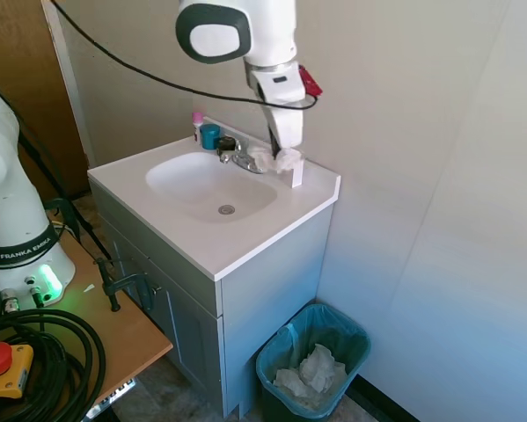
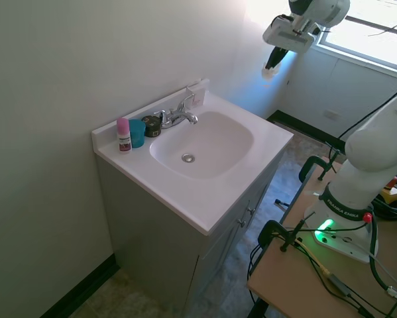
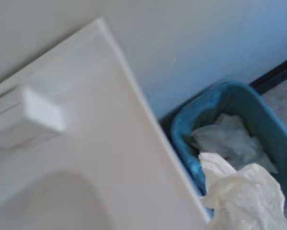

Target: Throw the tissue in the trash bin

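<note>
Bathroom corner: white counter (image 1: 272, 230) with oval sink (image 1: 210, 185), faucet (image 1: 238, 158), pink bottle (image 2: 123, 134) and teal cup (image 2: 137, 132) by the wall. Gripper (image 1: 279, 158) is clamped on the tissue (image 1: 278, 159), held above the counter's back corner. Trash bin (image 1: 313, 360) sits on the floor beside the vanity, crumpled paper (image 1: 309, 374) inside its teal liner.

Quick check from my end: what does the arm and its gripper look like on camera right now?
White glossy Franka arm with a dark grey oval joint cap, a red part beside the wrist, and a black cable looping to it. The gripper has a white body. The base reads FRANKA EMIKA and glows green.
</note>
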Motion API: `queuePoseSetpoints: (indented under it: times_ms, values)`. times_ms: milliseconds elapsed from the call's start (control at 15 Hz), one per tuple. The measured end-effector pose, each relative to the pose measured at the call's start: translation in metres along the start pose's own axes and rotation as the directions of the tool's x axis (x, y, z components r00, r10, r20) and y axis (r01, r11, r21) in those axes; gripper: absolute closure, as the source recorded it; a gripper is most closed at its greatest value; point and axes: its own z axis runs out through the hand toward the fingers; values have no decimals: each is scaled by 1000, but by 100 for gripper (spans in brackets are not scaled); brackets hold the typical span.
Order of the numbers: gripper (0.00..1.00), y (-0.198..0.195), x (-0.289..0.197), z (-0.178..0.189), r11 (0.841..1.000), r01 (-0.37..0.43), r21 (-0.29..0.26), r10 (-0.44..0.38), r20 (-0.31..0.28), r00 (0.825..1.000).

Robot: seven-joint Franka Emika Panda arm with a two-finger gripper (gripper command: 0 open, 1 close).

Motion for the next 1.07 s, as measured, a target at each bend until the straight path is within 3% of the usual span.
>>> queuePoseSetpoints:
  times_ms: [200, 400, 467, 600, 1067]
  values:
    - [100, -1, 51, 56, 993, -86, -75, 86, -3, 996]
    - [100, -15, 80, 126, 983, -114, -146, 117, 11, 993]
    - [0, -20, 90, 144, 980, -118, -160, 121, 7, 993]
    - [0, -26, 105, 168, 976, -125, -178, 127, 2, 992]
    - [0, -49, 97, 172, 979, -83, -188, 93, 43, 995]
